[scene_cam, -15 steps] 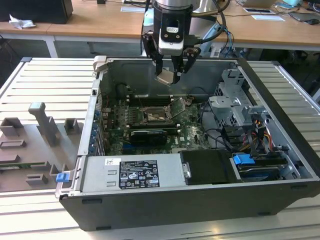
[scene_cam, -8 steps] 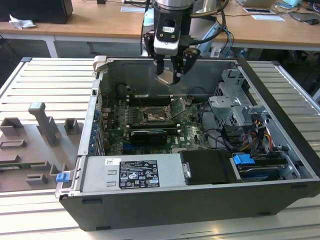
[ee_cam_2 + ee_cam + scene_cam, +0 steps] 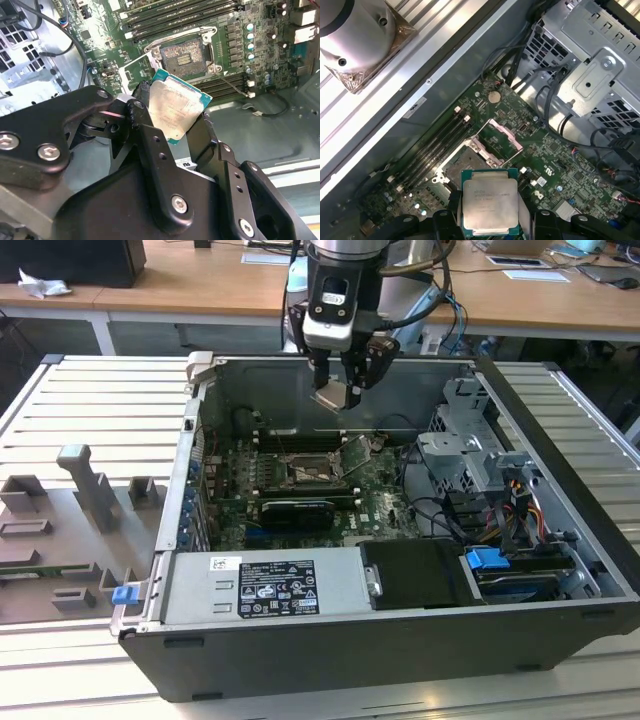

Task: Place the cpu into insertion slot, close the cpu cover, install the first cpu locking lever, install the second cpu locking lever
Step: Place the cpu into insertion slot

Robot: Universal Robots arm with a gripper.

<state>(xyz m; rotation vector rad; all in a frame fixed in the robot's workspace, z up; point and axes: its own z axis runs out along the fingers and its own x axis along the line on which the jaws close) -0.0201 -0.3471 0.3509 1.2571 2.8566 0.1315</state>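
While the black fingers (image 3: 141,95) pinch the cpu (image 3: 175,107) from two sides, its edges there stay hidden. The gripper (image 3: 489,207) is clamped on the chip, pale metal face toward the wrist cams. In the exterior view the arm is cut off at the top. The chip hangs mid-air inside the open PC case (image 3: 560,530), above the motherboard (image 3: 385,502) and apart from the insertion slot (image 3: 465,162), which lies bare. The cpu cover (image 3: 504,136) seems flipped up beside the slot, but the angle is hard to judge. The case lies on a ribbed metal table (image 3: 90,400), w/ grey fixture blocks (image 3: 92,490) at the exterior view's left. Wooden desks (image 3: 200,290) w/ papers stand behind. The power supply (image 3: 340,585) carries a white label (image 3: 265,587); its print and the faint print on the chip are too small to make out.
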